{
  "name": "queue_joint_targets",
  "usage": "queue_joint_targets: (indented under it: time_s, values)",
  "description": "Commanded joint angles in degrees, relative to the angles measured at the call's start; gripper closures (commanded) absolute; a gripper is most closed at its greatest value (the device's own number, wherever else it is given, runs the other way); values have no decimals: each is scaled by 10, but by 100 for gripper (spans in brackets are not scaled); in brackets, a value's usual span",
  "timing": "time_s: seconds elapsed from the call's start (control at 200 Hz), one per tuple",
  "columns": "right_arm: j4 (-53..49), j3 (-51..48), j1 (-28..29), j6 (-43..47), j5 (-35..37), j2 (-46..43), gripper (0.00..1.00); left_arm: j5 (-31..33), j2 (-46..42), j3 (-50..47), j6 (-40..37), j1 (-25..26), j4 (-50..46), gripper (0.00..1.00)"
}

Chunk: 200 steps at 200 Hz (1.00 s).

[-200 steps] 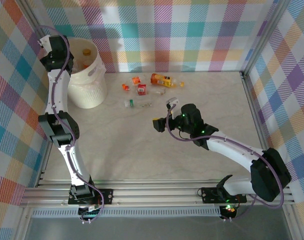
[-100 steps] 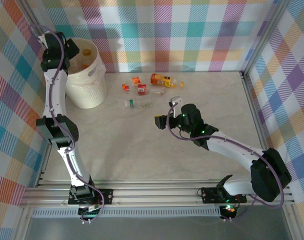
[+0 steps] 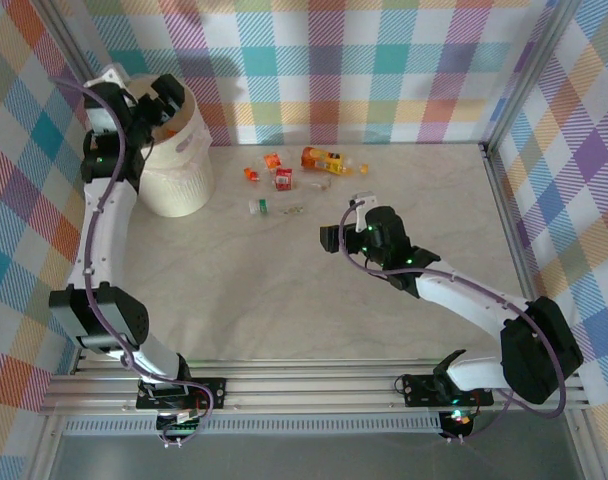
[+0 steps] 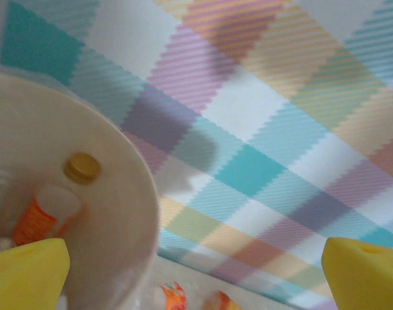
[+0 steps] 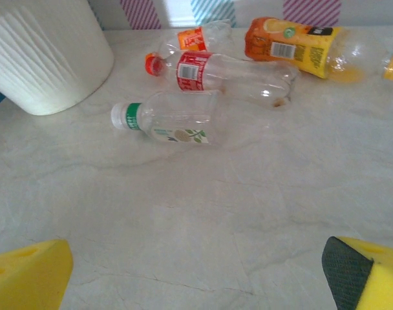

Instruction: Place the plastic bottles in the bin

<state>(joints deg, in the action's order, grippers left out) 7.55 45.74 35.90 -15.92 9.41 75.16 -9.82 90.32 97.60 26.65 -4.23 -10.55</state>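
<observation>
Ribbed, tapered cream bin (image 5: 48,58) sits at ten o'clock; clear, smooth plastic bottles (image 5: 177,119) lie toward twelve. The left gripper (image 4: 196,271) and right gripper (image 5: 196,274) both gape apart.

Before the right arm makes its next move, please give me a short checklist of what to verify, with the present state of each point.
1. Right hand open and empty: ok.
2. Table bare between it and the green-capped bottle: ok.
3. Room for a finger between that bottle and the red-label bottle: cannot tell.
4. Bin upright: ok.
5. Left hand open and empty over the bin: ok.
</observation>
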Motion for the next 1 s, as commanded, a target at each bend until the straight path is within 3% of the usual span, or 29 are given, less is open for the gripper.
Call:
queue_joint_targets:
  time_s: [0.0, 0.2, 0.44, 0.54, 0.725, 0.84, 0.995]
  values:
    - [-20, 21, -14, -14, 0, -6, 0, -73, -40, -54, 46, 5, 78, 0]
    - [-102, 87, -58, 43, -54, 46, 0, -172, -115, -131, 69, 14, 78, 0]
    - [-172, 195, -90, 168, -73, 146, 0, -202, -200, -251, 67, 28, 45, 0]
    - [-168, 234, -120, 196, -113, 180, 0, -214, -217, -284, 61, 32, 20, 0]
    - [-177, 334, -170, 280, -155, 278, 0, -183, -246, -328, 14, 34, -33, 0]
    - [-182, 397, -200, 338, -226, 343, 0, -150, -258, -324, -28, 33, -92, 0]
    - [-200, 499, -213, 431, -218, 437, 0, -144, -269, -343, -25, 34, -86, 0]
